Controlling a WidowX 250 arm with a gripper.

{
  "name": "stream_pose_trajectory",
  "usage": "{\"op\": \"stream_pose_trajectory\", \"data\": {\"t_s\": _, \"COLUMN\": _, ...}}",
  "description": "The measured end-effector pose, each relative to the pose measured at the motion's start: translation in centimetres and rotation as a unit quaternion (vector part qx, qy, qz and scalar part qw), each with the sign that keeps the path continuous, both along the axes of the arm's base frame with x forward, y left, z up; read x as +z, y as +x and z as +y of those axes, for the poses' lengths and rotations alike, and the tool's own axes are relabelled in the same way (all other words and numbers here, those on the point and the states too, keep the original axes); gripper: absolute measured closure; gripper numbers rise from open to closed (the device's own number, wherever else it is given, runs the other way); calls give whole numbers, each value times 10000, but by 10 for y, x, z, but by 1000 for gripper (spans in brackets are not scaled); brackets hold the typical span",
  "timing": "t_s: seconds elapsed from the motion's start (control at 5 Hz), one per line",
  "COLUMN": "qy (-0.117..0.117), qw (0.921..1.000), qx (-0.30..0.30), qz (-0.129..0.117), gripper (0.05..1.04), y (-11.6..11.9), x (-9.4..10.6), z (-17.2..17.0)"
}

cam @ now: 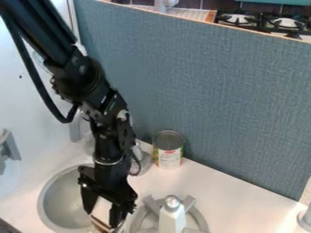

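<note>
The gripper (106, 214) hangs at the bottom, left of centre, over the right side of the round grey sink bowl (61, 200). Its fingers stand apart, with a pale surface between them and a narrow, shiny brownish edge by their tips; whether that edge is a separate thing I cannot tell. To its right, a white bottle (173, 218) with a silvery cap stands upright on a round grey burner (199, 219). A tin can (168, 154) with a grey top and a white, green and red label stands farther back, by the blue-grey panel.
The blue-grey panel (213, 91) rises along the back of the white counter (231, 195). Behind the arm's lower part is a grey faucet (142, 159). A whitish object (305, 217) stands at the right edge. A black stove grate (264, 22) lies beyond the panel.
</note>
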State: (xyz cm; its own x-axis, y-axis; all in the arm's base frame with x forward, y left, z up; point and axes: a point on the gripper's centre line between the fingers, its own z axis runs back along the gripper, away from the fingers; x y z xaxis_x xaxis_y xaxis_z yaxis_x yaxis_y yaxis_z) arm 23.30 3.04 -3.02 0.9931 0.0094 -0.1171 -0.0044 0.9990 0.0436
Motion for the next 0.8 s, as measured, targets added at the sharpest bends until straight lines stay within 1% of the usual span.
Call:
{"op": "stream_pose_trajectory", "data": {"t_s": 0.2, "qy": -20, "qw": 9999, "qx": -85, "qz": 73, "gripper": 201, "y": 0, "x": -7, "z": 1}}
{"op": "stream_pose_trajectory", "data": {"t_s": 0.4, "qy": 49, "qw": 9995, "qx": -26, "qz": 320, "gripper": 70, "y": -3, "x": -9, "z": 6}}
{"op": "stream_pose_trajectory", "data": {"t_s": 0.6, "qy": -10, "qw": 9997, "qx": 113, "qz": 227, "gripper": 75, "y": -2, "x": -6, "z": 3}}
{"op": "stream_pose_trajectory", "data": {"t_s": 0.8, "qy": 34, "qw": 9994, "qx": 125, "qz": -329, "gripper": 75, "y": 11, "x": 42, "z": -12}}
